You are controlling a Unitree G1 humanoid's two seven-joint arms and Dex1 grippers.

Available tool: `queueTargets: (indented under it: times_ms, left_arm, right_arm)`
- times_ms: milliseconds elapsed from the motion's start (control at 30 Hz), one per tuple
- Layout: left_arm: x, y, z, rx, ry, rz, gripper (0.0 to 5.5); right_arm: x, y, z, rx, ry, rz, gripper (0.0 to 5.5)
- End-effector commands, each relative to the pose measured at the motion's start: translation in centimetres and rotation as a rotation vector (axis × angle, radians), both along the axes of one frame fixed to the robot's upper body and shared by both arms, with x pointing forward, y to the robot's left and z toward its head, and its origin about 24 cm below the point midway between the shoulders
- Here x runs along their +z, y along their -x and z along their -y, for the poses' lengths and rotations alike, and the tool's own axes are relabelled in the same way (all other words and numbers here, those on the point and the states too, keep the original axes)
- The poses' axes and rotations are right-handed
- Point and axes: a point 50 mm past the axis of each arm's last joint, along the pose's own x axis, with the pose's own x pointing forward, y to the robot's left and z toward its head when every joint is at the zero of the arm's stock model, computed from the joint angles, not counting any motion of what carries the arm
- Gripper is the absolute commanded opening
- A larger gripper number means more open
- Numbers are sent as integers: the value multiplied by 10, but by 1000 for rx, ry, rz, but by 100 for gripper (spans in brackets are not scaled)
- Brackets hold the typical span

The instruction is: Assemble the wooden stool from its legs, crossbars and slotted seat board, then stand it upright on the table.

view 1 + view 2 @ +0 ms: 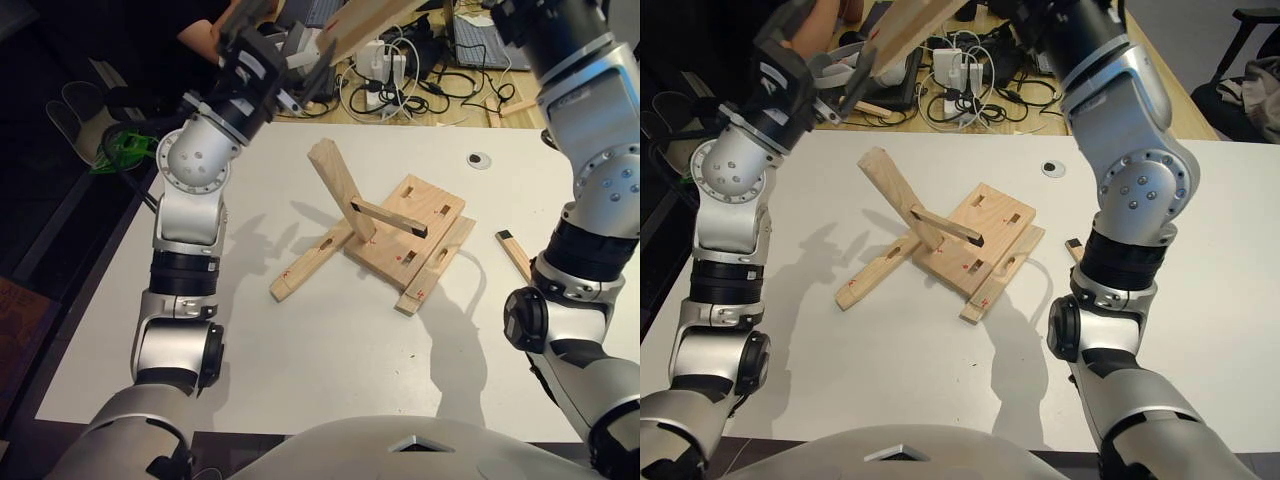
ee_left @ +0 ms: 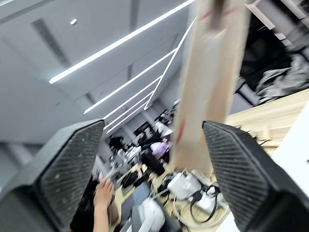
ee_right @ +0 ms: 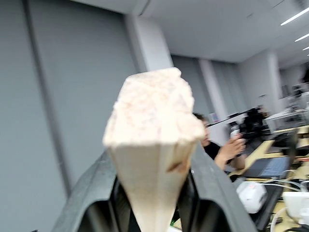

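Half-built stool (image 1: 412,232) lies flat; leg (image 1: 365,22), seemingly, aloft.

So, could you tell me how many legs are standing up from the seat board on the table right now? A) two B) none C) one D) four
C: just one leg stands, tilted, at the seat board's corner, with a crossbar jutting from it; a second leg and a third leg lie flat on the table by the board.

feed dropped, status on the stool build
Right gripper shut on wooden leg, held high. Left gripper open, clear of its other end. Seat board down on table, tilted leg in it. Loose bar alongside.
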Motion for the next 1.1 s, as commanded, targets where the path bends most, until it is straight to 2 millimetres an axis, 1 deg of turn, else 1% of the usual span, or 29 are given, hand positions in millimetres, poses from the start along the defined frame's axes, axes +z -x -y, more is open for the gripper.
queueTargets:
  times_ms: [33, 167, 267, 333, 400, 500, 600, 733, 867, 933, 967, 1100]
  left_arm:
    - [-29, -19, -10, 100, -37, -160, 398]
    - [-57, -33, -2, 68, -124, -321, 398]
    - [-68, -41, -1, 70, -82, -398, 398]
    - [-74, -38, 8, -26, -56, -443, 398]
    - [-81, -29, 17, -150, -72, -474, 398]
    - [-89, -15, 19, -297, -83, -527, 398]
    - [-96, -3, 18, -362, -119, -578, 398]
    - [-104, 14, 15, -412, -146, -639, 398]
    - [-107, 32, 17, -468, -162, -726, 398]
    - [-105, 44, 20, -507, -154, -767, 398]
    - [-103, 50, 23, -537, -140, -787, 398]
    - [-98, 67, 32, -599, -111, -846, 398]
  right_arm:
    - [-10, -3, 15, -84, 6, -29, 101]
    - [-23, -4, 26, -139, 19, -73, 101]
    - [-32, -4, 31, -161, 26, -105, 101]
    - [-38, -3, 35, -179, 34, -126, 101]
    - [-44, -4, 43, -208, 36, -150, 101]
    - [-61, -7, 60, -275, 33, -223, 101]
    - [-75, -6, 75, -327, 40, -287, 101]
    - [-93, 8, 87, -321, 68, -376, 101]
    - [-106, 24, 88, -245, 92, -444, 101]
    - [-113, 33, 88, -186, 115, -483, 101]
    - [-118, 38, 92, -170, 131, -508, 101]
    - [-129, 47, 107, -176, 152, -576, 101]
